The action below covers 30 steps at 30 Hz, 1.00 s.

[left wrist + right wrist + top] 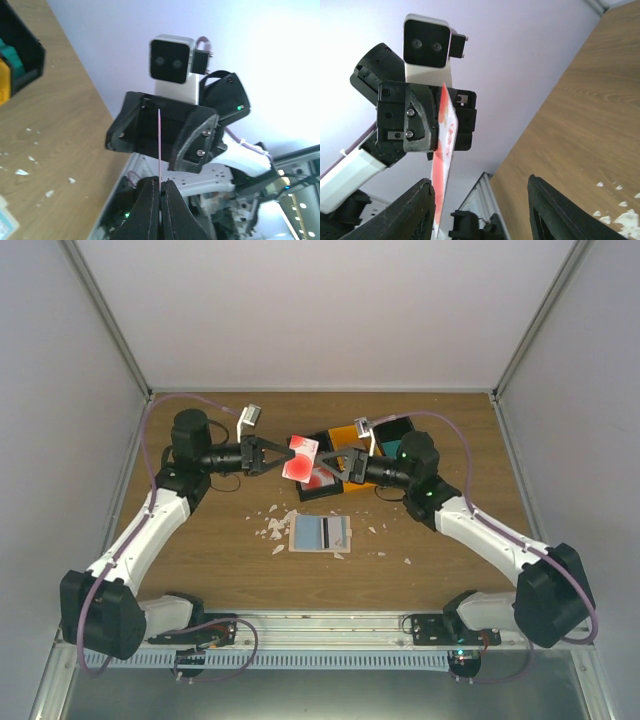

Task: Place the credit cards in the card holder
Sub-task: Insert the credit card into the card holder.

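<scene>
Red-and-white plastic is what I have in the air at this moment: one credit card [300, 458], pinched by its edge in the left jaws, which are closed tight on it, and held above the surface in front of the bins. The right jaws stand about half open around the card's far end. In the right wrist view the card sits just beside one finger [415, 210] with the other finger well apart, so nothing is gripped on that side. The card holder [320, 533] lies flat on the wooden surface [200, 560], nearer the arm bases and apart from both arms, and I read it as open. One half looks bluish, which may be a card sitting in a pocket, but I cannot tell from overhead. I judge the task to be somewhere in its early-to-middle part: this card is up but not yet inserted, and others wait. Counting: one card in hand and one card holder. There are teal cards [391, 448] in one black bin [385, 430], their number hidden from me. A red-and-white patch just below the held card might be a second such card, but that is unclear. The three bins are joined, two black ones and the orange bin [345, 432]. White scraps [272, 525] are scattered about, too small to count.
</scene>
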Available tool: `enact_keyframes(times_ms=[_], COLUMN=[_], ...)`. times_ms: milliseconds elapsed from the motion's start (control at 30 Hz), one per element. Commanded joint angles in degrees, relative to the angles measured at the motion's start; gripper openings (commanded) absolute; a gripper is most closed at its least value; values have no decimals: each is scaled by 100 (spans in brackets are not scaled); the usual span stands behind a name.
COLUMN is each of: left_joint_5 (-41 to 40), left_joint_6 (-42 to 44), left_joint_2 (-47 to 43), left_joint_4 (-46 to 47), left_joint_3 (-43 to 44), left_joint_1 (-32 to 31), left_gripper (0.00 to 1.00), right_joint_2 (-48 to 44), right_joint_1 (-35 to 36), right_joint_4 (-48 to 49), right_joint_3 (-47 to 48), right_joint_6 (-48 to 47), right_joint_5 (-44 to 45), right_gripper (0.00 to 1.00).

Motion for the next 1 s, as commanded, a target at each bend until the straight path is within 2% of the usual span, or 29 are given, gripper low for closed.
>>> enact_keyframes(times_ms=[0,133,333,433,600,800,967], left_joint_5=[620,683,691,662,307,-15,24], left_joint_6=[-1350,-1723,-1596,-1462,-1483,-1811,-1678], left_joint_2=[-218,-260,-297,-298,-377,-315,-297], left_joint_4=[1197,1406,1310,1159,1075,1601,1523], left_joint_3=[-186,-280,-330,-363,-541,-785,-865], left_joint_1=[41,36,40,37,36,38,41], left_gripper=[0,0,0,0,0,0,1], right_joint_2=[183,335,539,606,608,466,490], right_joint_1=[180,269,428,463,511,704,708], right_joint_4=[466,573,889,1069,1792,2432,2505], right_joint_3=[59,131,185,156,-146,-787,-773], right_joint_6=[502,673,862,1057,1628,2166,2179], right_joint_5=[-279,-292,-371,-369,-324,-68,-28], right_gripper=[49,40,34,27,20,14,1])
